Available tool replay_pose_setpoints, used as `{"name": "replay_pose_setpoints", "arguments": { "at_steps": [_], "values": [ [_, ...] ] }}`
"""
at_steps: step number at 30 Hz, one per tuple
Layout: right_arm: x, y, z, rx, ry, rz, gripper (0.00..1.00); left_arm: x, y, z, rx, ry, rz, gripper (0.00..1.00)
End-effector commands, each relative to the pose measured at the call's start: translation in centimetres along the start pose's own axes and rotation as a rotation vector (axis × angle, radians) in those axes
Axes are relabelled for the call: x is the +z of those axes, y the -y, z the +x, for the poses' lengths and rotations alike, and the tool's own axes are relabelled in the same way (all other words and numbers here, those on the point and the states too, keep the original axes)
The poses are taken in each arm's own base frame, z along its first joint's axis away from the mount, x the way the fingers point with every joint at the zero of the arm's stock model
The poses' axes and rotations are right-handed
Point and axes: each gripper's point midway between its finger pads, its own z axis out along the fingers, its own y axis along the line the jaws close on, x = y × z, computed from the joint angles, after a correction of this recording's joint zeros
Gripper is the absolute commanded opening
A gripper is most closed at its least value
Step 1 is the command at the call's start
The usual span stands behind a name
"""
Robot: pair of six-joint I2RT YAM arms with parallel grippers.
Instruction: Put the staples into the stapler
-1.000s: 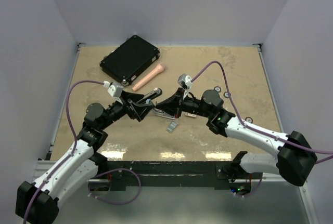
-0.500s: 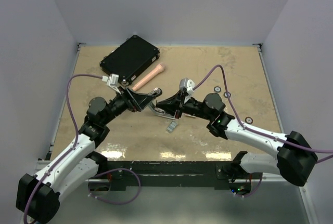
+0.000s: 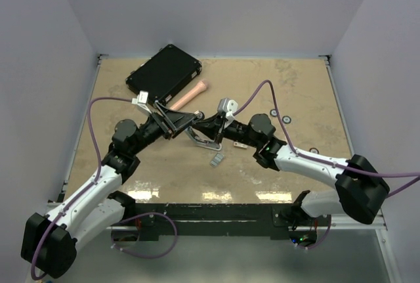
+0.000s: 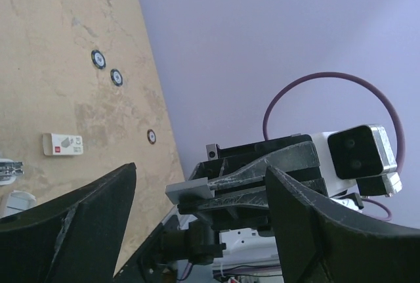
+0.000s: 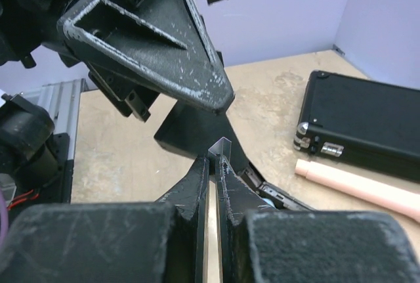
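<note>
- While the right fingers (image 5: 202,174) are clamped tight on a small strip of staples, the left fingers (image 3: 182,120) are spread wide with nothing in them, tips nearly touching the right ones.
- The other staples (image 3: 216,159) are lying loose on the bench (image 3: 289,86), a bit to the base side of the right fingers. Neither arm is touching them.
- My read: this is the "pass the staple strip between the grippers" step, and loading hasn't started.
- Next move, I'd guess: the left fingers close on that little strip and pinch it across its narrow sides. Then they line it up with the channel while the right side keeps the stapler from sliding. It's a tiny flat part, so it could easily get nudged away instead of gripped.
- Hard to see:
  - From above, both sets of fingers sit over the stapler, so I can't tell if the channel is actually exposed.
  - The left wrist view mostly shows wall, the other arm and a few black rings (image 4: 98,58), plus the staple strip in the other arm's fingertips.
  - The right wrist view shows the edge of that strip and a lot of the left gripper, plus a black case (image 5: 367,122) and a pink tube (image 5: 354,184) beyond the fingers.
</note>
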Motion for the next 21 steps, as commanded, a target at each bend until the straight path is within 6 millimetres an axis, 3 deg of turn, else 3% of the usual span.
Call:
{"name": "replay_pose_setpoints", "arguments": {
  "at_steps": [1, 7, 17, 21],
  "values": [
    [1.0, 0.3, -4.5, -0.096, 0.124, 0.005, 0.02, 0.1, 3.4, -0.5, -0.067, -0.002, 0.090, 0.80],
    [1.3, 0.3, -4.5, -0.098, 0.128, 0.000, 0.02, 0.0, 3.7, -0.1, -0.082, -0.019, 0.121, 0.68],
    [1.5, 0.3, -4.0, -0.093, 0.122, -0.001, 0.02, 0.1, 4.4, 0.3, -0.091, -0.037, 0.153, 0.60],
    [1.6, 0.3, -3.8, -0.089, 0.117, -0.002, 0.02, 0.0, 4.4, 0.2, -0.090, -0.030, 0.153, 0.53]
  ]
}}
